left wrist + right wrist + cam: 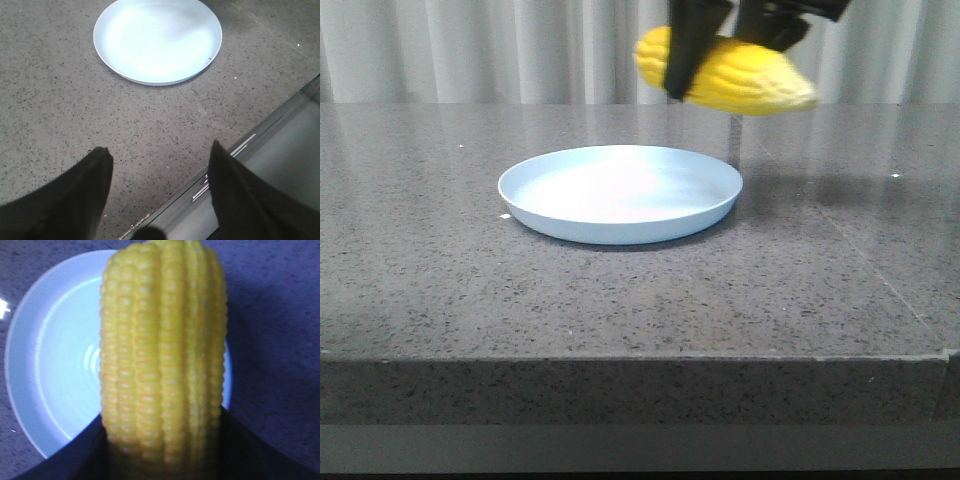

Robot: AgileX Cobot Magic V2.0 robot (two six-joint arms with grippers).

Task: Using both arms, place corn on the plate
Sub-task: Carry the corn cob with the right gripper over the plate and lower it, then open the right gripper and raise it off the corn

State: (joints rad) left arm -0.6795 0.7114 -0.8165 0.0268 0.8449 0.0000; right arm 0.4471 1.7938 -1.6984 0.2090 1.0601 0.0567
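Right gripper (705,60) is clamped across the corn (750,78) near mid-length, carrying it in the air above the far right edge of the plate (620,215); the height presumably lets the cob clear the rim before lowering. Plate is bare, sitting flat on the grey speckled table (440,300). Cob's long axis runs roughly level, left to right in the front view, paler tapered tip toward the right and dipped slightly. Left gripper (157,170) hangs over the near table edge, jaws spread wide, holding nothing
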